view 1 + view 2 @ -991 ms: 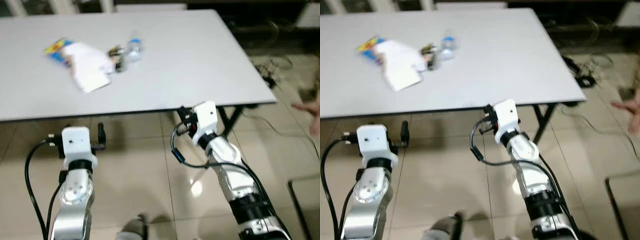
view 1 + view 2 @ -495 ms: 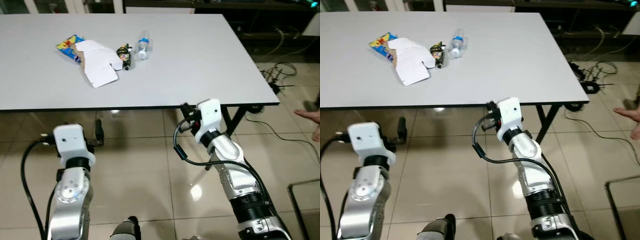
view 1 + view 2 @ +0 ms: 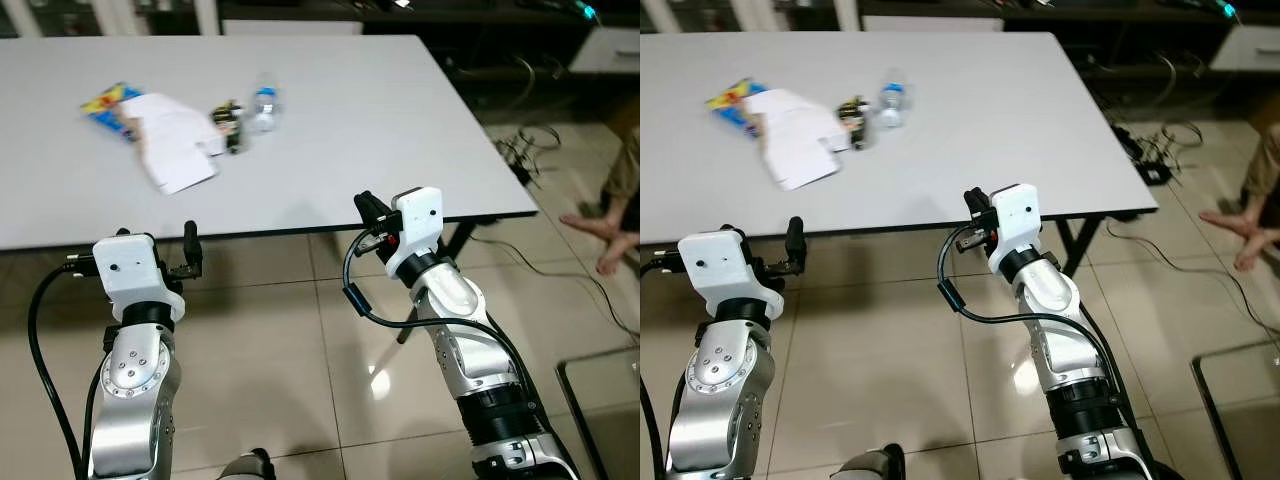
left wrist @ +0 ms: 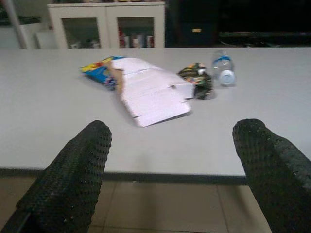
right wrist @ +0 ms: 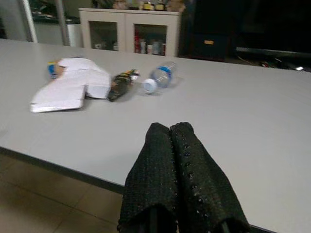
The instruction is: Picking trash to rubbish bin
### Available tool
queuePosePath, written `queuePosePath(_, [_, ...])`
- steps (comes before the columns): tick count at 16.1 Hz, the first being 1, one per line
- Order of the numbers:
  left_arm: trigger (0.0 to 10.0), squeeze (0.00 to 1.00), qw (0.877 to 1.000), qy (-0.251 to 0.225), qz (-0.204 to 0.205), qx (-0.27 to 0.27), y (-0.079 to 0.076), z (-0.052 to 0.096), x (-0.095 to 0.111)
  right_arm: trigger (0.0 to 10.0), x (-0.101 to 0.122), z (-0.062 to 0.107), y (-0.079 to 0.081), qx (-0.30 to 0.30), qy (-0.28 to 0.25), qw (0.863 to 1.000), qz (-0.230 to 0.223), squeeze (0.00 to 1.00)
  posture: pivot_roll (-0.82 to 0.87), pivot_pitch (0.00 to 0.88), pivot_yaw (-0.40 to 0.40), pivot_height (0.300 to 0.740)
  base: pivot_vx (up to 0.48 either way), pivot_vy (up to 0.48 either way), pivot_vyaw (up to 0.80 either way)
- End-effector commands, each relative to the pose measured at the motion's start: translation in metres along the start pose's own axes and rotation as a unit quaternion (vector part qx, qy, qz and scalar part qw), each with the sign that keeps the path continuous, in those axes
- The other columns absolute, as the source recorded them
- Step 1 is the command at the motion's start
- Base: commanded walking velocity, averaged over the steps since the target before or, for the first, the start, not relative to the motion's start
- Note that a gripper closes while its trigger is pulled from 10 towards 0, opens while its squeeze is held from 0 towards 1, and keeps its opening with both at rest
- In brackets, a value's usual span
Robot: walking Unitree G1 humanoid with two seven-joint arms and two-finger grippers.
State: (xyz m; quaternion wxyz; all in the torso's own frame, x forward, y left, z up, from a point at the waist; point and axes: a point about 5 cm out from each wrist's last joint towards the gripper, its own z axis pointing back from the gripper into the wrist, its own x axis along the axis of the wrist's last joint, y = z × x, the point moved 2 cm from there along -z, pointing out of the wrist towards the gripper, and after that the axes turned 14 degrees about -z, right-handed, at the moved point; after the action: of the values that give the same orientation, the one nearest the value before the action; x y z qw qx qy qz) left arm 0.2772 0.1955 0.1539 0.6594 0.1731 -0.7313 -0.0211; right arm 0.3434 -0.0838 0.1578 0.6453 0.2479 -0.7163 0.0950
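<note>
Clear plastic, blue-banded, the water bottle lies on its side toward the far left of the grey worktop, at about eleven o'clock from the robot. Its long axis runs roughly from near to far, and the white cap end looks to face the near edge. Touching or just beside it at nine o'clock is a dark crumpled wrapper, then a flattened white carton lying over a colourful snack packet.

The left tool is spread wide and the right tool is pinched together empty, both at the near edge, well apart from the litter. The bottle could roll sideways if nudged, and a grab at the crowded pile may drag neighbours along. A person's bare feet rest on the floor at three o'clock, beside loose cables.
</note>
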Motion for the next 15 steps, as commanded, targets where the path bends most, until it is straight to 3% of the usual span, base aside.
queuePosePath(1, [10.0,0.00,1.000,0.000,0.003,-0.005,-0.0007,0.0020,0.0013,10.0,0.0037,0.0015,-0.0003,0.000,-0.007,1.000,0.001,0.00,0.01,0.138,-0.025,0.740,0.409,0.251,0.00])
queuePosePath(15, [10.0,0.00,1.000,0.013,-0.004,-0.006,-0.0011,0.0033,-0.0014,10.0,0.0021,0.0036,0.0000,0.003,-0.002,1.000,0.005,0.00,0.00,0.150,-0.024,0.740,0.375,0.297,0.00])
